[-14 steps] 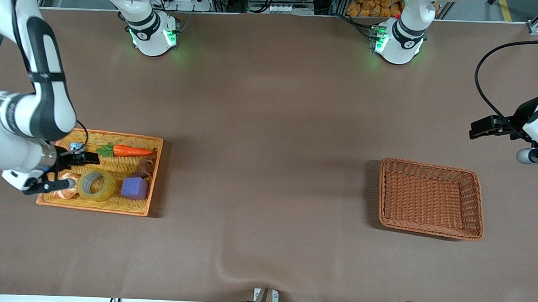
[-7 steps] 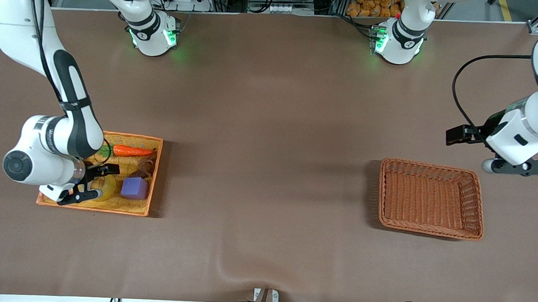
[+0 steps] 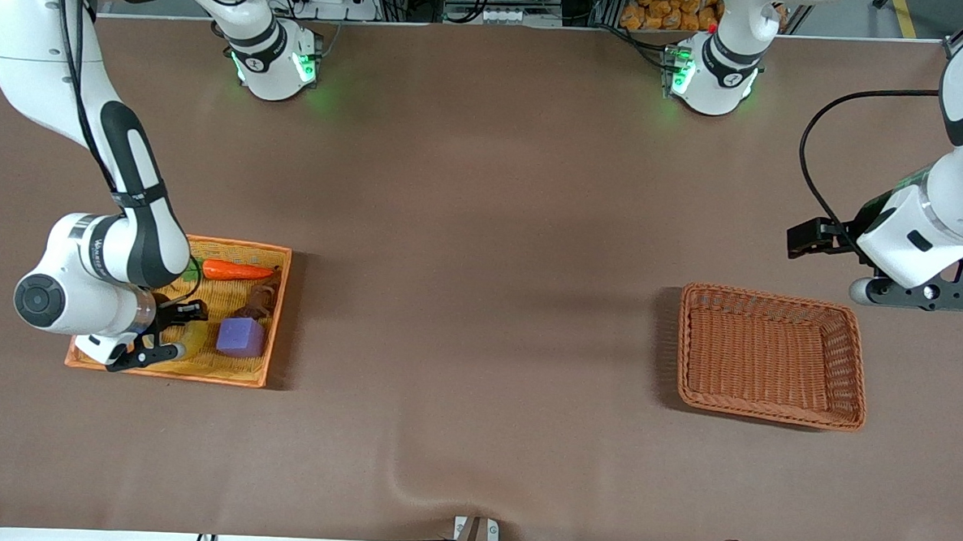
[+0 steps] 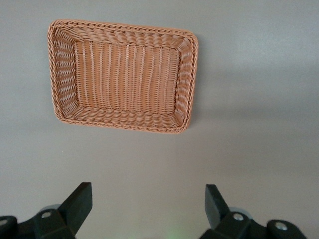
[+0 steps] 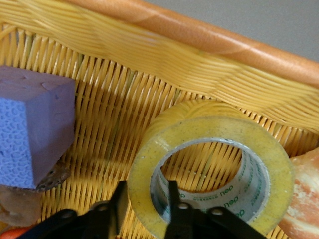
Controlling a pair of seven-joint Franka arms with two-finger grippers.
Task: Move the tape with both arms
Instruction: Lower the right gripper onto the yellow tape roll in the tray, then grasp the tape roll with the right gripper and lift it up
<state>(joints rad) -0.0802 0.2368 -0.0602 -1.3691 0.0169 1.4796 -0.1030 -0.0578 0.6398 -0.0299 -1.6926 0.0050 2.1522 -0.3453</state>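
Observation:
The tape (image 5: 209, 124), a yellowish roll with a grey core, lies flat in the yellow woven tray (image 3: 201, 372), next to the purple cube (image 3: 240, 336). My right gripper (image 5: 147, 186) is down in the tray. One finger is inside the ring and the other outside, closing on the roll's wall. In the front view the right gripper (image 3: 166, 334) hides most of the roll. My left gripper (image 3: 919, 294) is open and empty, up over bare table beside the brown basket (image 3: 768, 413); its wrist view shows the left gripper (image 4: 148, 191) and that basket (image 4: 119, 27).
The tray (image 5: 199, 35) also holds the purple cube (image 5: 30, 124), an orange carrot (image 3: 238, 271), a brown object (image 3: 261, 300) and a pale orange piece (image 5: 306, 199) touching the roll. The brown basket holds nothing. Brown table lies between tray and basket.
My right arm lowered its gripper onto the roll, which it now hides in the front view. My left arm moved in toward the basket.

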